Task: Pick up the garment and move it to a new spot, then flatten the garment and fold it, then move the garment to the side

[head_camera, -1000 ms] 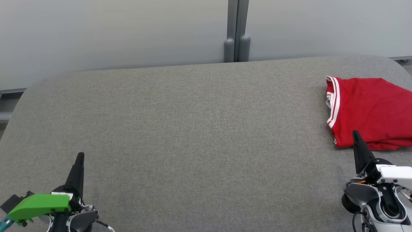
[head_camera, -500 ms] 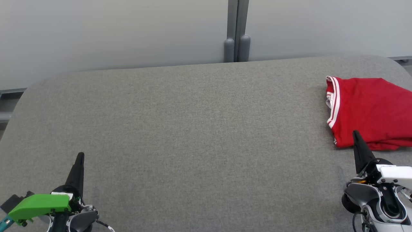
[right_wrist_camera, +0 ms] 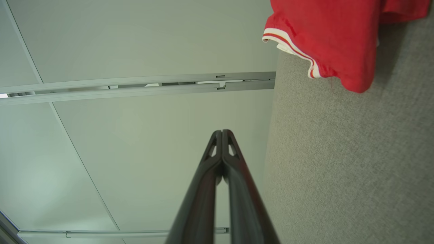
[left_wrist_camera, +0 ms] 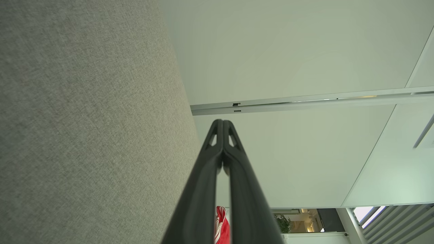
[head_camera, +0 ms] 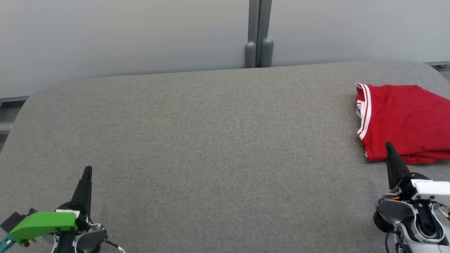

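Lying folded at the table's point(head_camera: 211, 140) right edge, the garment point(head_camera: 404, 119) looks set aside. Left gripper point(head_camera: 87, 170) and right gripper point(head_camera: 388, 146) hover clenched, holding nothing.

Red garment point(head_camera: 404, 123) cut off by the head view's right edge, clipped by the right wrist view's top edge, mostly hidden behind the fingers point(left_wrist_camera: 200, 203) of the left gripper point(left_wrist_camera: 222, 122) low in the left wrist view.
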